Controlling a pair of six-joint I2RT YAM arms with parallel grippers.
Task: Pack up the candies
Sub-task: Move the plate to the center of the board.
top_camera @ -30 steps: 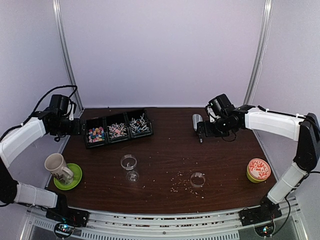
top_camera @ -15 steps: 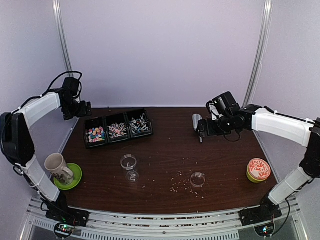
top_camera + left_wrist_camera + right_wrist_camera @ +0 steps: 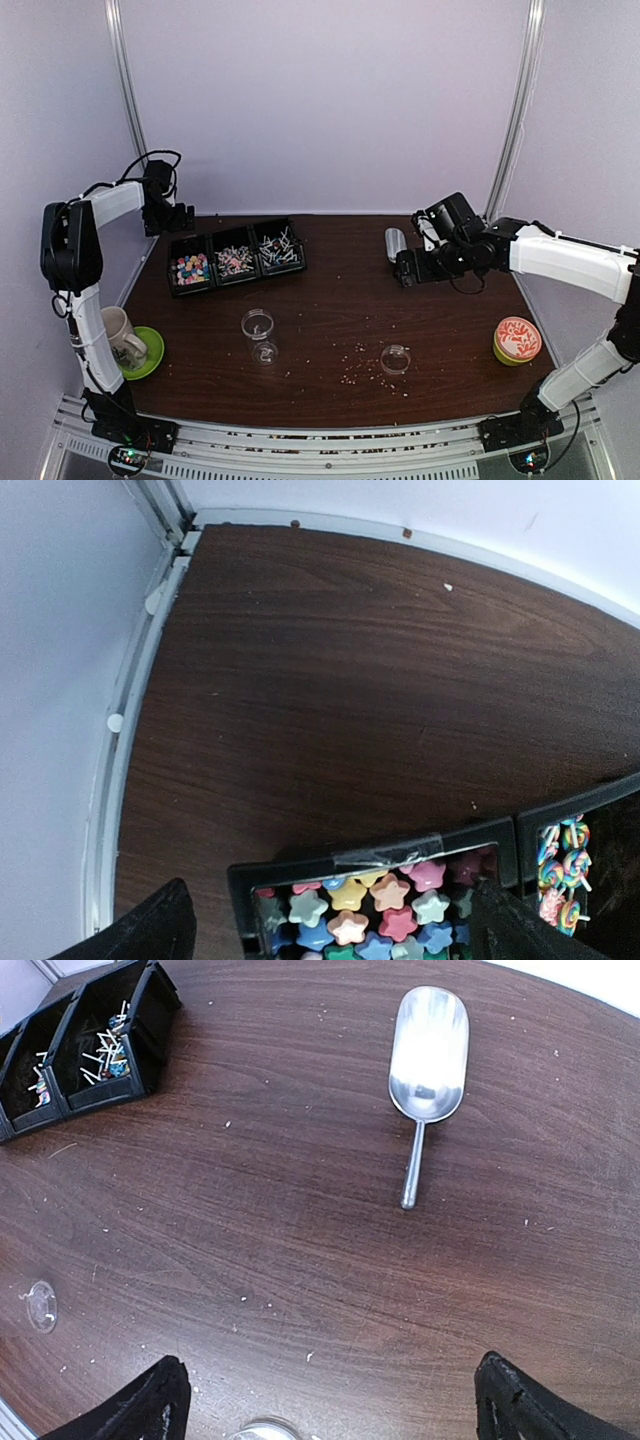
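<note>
The candies lie in a black three-part tray [image 3: 236, 240] at the back left: bright stars [image 3: 191, 268], pink-and-white pieces [image 3: 234, 261] and white sticks [image 3: 279, 249]. My left gripper [image 3: 178, 220] hangs open just behind the tray's left end. In the left wrist view its gripper [image 3: 330, 932] straddles the star candies [image 3: 385, 915] and the tray's rim [image 3: 380, 852]; swirled candies [image 3: 562, 865] show to the right. My right gripper [image 3: 405, 270] stands open and empty above the table, near a metal scoop [image 3: 394, 241]. The right wrist view shows that gripper [image 3: 335, 1405], the scoop [image 3: 428, 1055] and the stick candies [image 3: 105, 1055].
A clear cup [image 3: 258, 326] stands near the middle and a small clear lid-like dish [image 3: 396, 358] right of it, among pale crumbs. A mug [image 3: 118, 333] on a green saucer [image 3: 150, 353] sits front left. An orange-topped green tub [image 3: 517, 340] sits front right.
My left arm has swung from the table's left side up to the back corner, bringing its gripper behind the tray. My right gripper has shifted slightly right and nearer. Both stayed open.
</note>
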